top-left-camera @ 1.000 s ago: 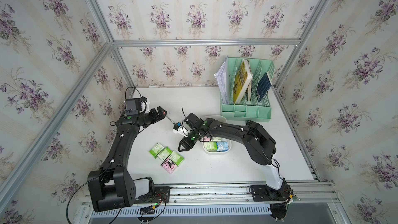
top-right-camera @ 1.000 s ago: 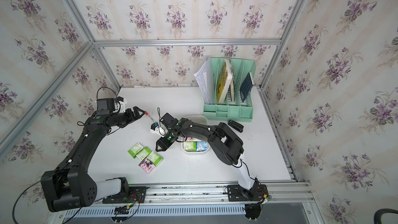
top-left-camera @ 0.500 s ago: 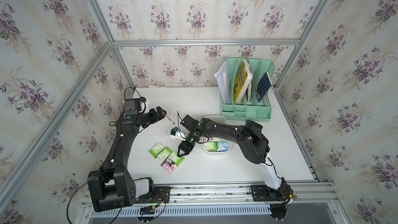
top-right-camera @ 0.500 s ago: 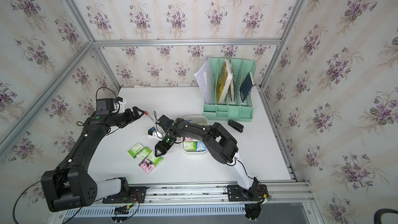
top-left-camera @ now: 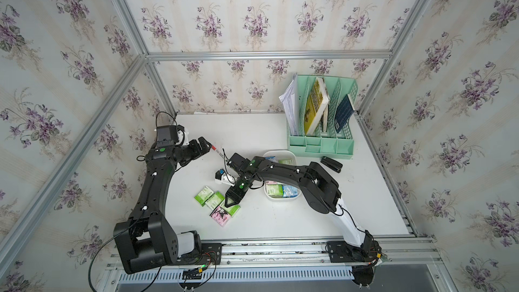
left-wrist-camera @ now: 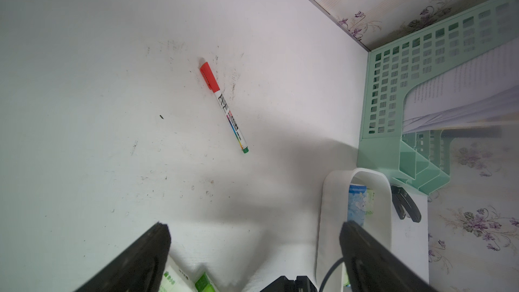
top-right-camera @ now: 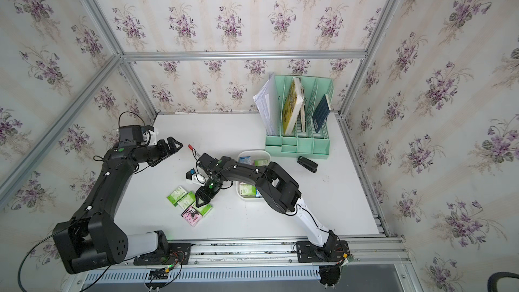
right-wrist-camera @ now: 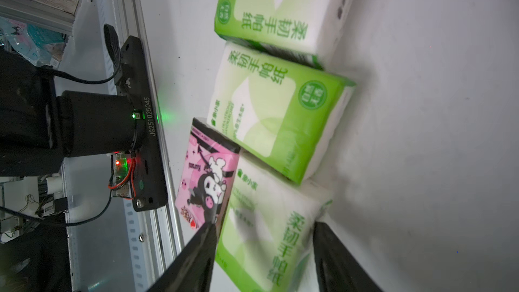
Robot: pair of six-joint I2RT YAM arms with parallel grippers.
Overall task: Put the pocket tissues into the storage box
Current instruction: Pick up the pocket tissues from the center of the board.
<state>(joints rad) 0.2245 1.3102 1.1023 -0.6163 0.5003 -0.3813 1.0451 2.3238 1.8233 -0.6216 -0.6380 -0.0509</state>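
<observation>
Here, above the white table (top-left-camera: 252, 130), we are seeing the left gripper (top-left-camera: 206, 147) hovering with its jaws spread wide and nothing between them, near a red-capped marker pen (left-wrist-camera: 223, 106). Further right, four loose pocket tissues (top-left-camera: 214, 200) are lying bunched together, three green and one pink packet (right-wrist-camera: 206, 175). The right gripper (right-wrist-camera: 264, 224) is reaching down over them, its jaws straddling the green packet (right-wrist-camera: 261, 206) beside the pink one; we cannot tell whether they are pressing it. Beyond, the storage box (top-left-camera: 273, 153) is holding more packets, with a mint-green file organiser (top-left-camera: 320, 144) and a black stapler (top-left-camera: 332, 163) sitting near it.
</observation>
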